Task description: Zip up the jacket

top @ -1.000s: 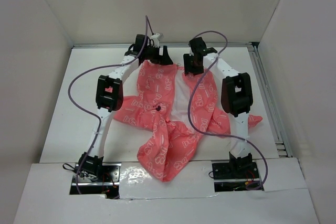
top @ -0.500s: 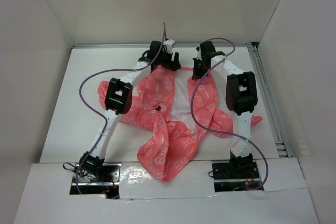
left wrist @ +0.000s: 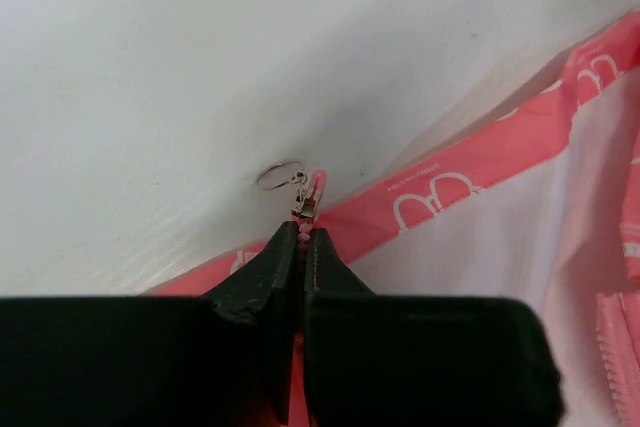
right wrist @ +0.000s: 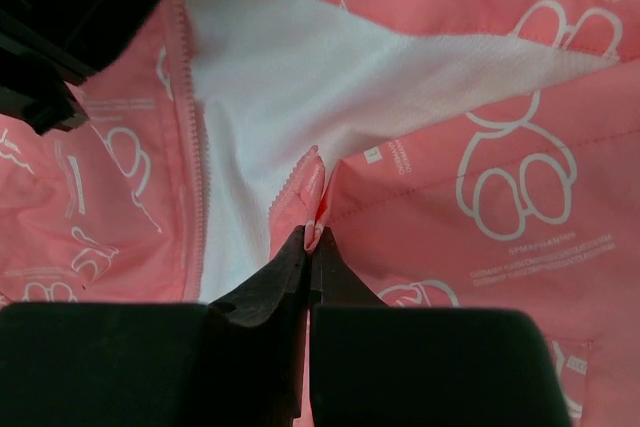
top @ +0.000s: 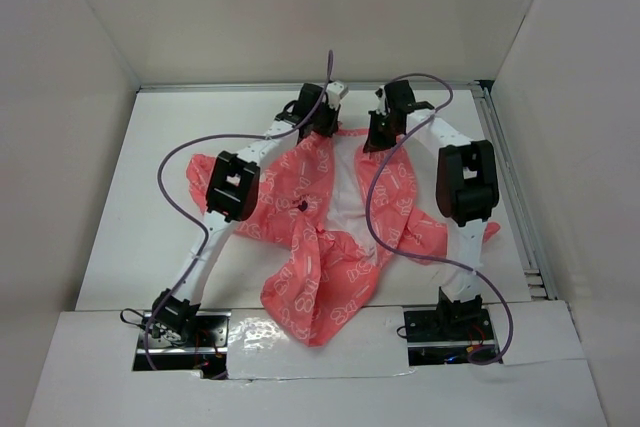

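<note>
Workspace: white table point(top: 130, 227) boxed in by plain white walls, back wall point(top: 300, 17), left wall point(top: 50, 147) and right wall point(top: 585, 147). A metal rail point(top: 510, 187) runs along the table's right edge. A white board point(top: 300, 372) covers the near edge, with cutouts where the arm bases sit. Purple cables point(top: 172, 162) loop from both arms over the surface.

The jacket point(top: 320, 277) lies mid-table, unzipped and spread open, with the pale lining point(top: 345, 187) showing between the front panels. The sleeves are splayed to both sides and one coral fold bunches toward the near edge.

Left gripper point(left wrist: 303, 237) is at the jacket's far edge. Its jaws are pinched nearly together on the pink zipper tape. The metal slider with its ring pull point(left wrist: 280, 175) sits just past the fingertips, resting on the bare table.

Right gripper point(right wrist: 310, 242) is just beside it on the other front panel. Its jaws are fully closed, nipping a small fold of the zipper edge where coral fabric meets lining. The zipper teeth point(right wrist: 195, 137) run down the panel to its left.
</note>
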Available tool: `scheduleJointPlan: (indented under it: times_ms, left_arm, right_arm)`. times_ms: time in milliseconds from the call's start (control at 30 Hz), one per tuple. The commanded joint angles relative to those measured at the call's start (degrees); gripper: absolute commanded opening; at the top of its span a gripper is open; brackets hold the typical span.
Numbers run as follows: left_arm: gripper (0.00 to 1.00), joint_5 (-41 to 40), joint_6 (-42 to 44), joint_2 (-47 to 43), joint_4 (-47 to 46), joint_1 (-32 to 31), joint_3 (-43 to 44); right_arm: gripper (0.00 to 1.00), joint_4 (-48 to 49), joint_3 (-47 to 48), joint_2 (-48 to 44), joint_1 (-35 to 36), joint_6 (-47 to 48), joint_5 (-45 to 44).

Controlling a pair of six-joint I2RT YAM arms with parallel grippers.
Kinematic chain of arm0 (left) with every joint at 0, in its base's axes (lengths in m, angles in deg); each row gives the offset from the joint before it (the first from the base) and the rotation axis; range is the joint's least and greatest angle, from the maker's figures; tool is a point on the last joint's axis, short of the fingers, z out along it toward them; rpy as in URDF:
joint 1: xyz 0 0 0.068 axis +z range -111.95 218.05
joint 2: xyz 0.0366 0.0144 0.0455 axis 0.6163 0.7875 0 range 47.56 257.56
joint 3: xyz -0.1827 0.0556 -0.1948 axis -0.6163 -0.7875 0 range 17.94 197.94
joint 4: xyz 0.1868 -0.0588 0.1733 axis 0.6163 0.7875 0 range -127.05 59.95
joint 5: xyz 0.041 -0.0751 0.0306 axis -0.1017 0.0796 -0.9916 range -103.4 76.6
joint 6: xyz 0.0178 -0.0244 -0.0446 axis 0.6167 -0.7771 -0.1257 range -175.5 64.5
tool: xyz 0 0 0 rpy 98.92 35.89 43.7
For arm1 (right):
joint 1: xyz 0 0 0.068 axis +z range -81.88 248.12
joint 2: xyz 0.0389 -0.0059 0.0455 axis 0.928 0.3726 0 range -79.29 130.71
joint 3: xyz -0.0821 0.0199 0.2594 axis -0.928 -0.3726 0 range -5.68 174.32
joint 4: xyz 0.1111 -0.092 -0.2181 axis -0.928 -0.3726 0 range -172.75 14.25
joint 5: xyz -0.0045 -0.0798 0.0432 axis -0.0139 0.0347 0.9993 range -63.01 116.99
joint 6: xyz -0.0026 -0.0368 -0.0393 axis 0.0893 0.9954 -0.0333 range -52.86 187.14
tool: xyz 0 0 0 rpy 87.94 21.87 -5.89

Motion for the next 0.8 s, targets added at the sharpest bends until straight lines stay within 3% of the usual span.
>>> scheduleJointPlan:
  times_ms: [0,233,367,400,533,567,667,767]
  left_arm:
    - [0.10,-1.0,-1.0,-7.3,-1.5,0.9,-0.8]
    - [0.10,-0.7,0.3,-16.9,-1.1,1.0,-2.5]
    - [0.07,1.1,-1.2,-29.1,0.6,0.9,-13.2]
    - [0.02,1.4,-2.5,-31.6,1.0,0.9,-19.7]
    - [0.00,2.8,-6.3,-47.6,1.8,-0.5,-38.5]
    - [0.01,1.6,-8.1,-50.4,0.0,-1.3,-47.6]
    - [0.08,2.0,-10.0,-59.1,-3.8,-5.4,-63.1]
    - [0.08,3.0,-15.7,-62.4,-4.3,-8.5,-73.1]
  right_arm:
    - [0.00,2.1,-1.5,-4.6,0.0,-1.0,0.4]
    - [0.00,3.5,-3.5,-6.8,-0.1,-3.7,-0.7]
    - [0.00,4.5,-6.1,-9.8,0.0,-5.8,-0.3]
    - [0.00,5.3,-6.9,-10.5,0.2,-6.1,-0.3]
    - [0.00,6.8,-13.0,-15.3,1.5,-6.9,-0.4]
    - [0.00,7.1,-14.1,-17.7,1.9,-7.2,-0.8]
    - [0.00,8.8,-19.4,-22.3,4.0,-7.8,-1.7]
    - [0.00,9.1,-23.9,-25.1,6.6,-9.5,-2.0]
